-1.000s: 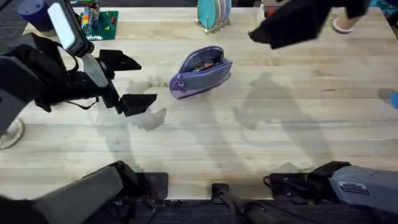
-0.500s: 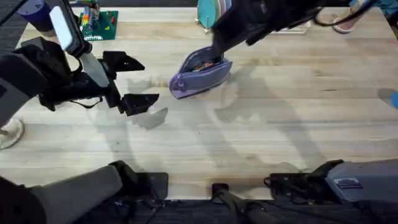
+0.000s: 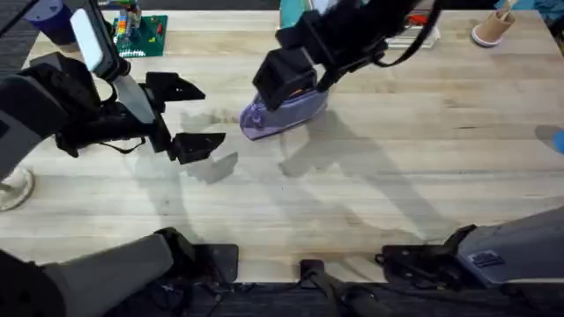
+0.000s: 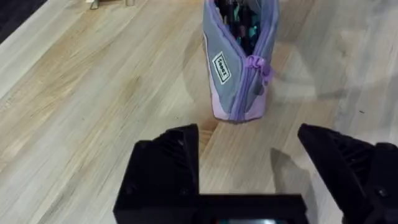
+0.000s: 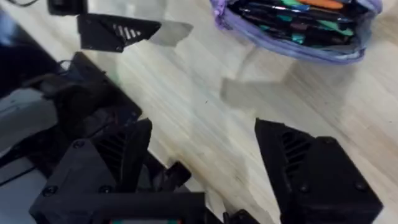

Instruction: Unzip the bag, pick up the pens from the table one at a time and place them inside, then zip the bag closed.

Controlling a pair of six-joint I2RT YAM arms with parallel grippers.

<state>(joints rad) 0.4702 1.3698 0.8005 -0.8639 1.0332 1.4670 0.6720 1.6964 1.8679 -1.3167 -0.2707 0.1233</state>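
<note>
1. Since the earlier overhead pictures the right arm has swept in from the back of the desk [image 3: 423, 176], right of the middle, and now hangs directly over the bag [image 3: 280, 113], covering its far end. The left arm has barely shifted.
2. Bag: stands on the desk, upper middle, mouth open. The right wrist view shows its zipper parted and slim pens [image 5: 292, 25] lying inside. I see no loose pens on the desk.
3. Judgement: filling looks finished; the arrival of the right arm suggests the closing step is starting. Zip not yet drawn.
4. Right hand [image 5: 205, 155]: fingers wide apart, nothing between them, poised above the bag and not touching it.
5. Left hand [image 4: 249, 168]: fingers wide apart, empty, near the bag's zipper end, where the purple pull [image 4: 254, 62] hangs, but clear of the fabric.
</note>
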